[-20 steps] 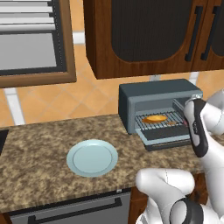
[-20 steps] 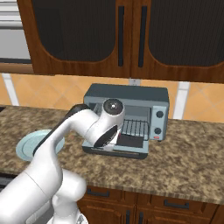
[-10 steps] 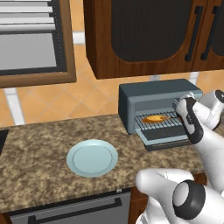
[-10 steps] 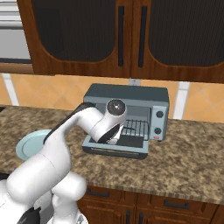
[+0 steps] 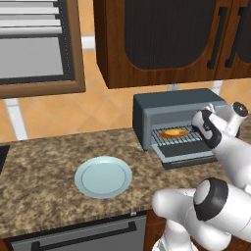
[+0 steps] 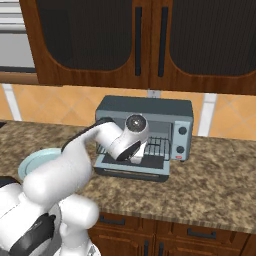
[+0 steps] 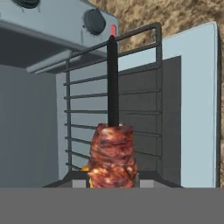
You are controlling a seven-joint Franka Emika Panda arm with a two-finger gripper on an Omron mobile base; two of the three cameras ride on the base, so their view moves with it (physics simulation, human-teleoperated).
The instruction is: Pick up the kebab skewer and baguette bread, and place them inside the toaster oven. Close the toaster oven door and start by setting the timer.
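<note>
At the mouth of the toaster oven (image 5: 182,117), you have the kebab skewer (image 7: 113,151) pinched in the gripper (image 7: 113,180) — its jaws pressed onto the reddish-brown meat chunks, the dark stick pointing away from the hand over the wire rack (image 7: 122,109). From the left base view the baguette bread (image 5: 174,133) already lies on that rack, toward its left side, so the skewer is the piece left to go in.

To finish this step well, carry the skewer deeper before you let go; judging from the hand view, the chunks look to be near the front edge of the rack, above the dropped toaster oven door (image 6: 132,169). Bring the hand low so the skewer has little way to fall, and lay it along the bars, not across a gap, beside the bread and not on it. Keep the stick's tip clear of the oven's back wall.

Spread the gripper only once the meat rests on the wire. Then draw straight back over the door without catching it — the black knobs (image 6: 180,140) on the right wait for the timer. A pale plate (image 5: 103,176) sits on the worktop (image 5: 44,191), well apart.
</note>
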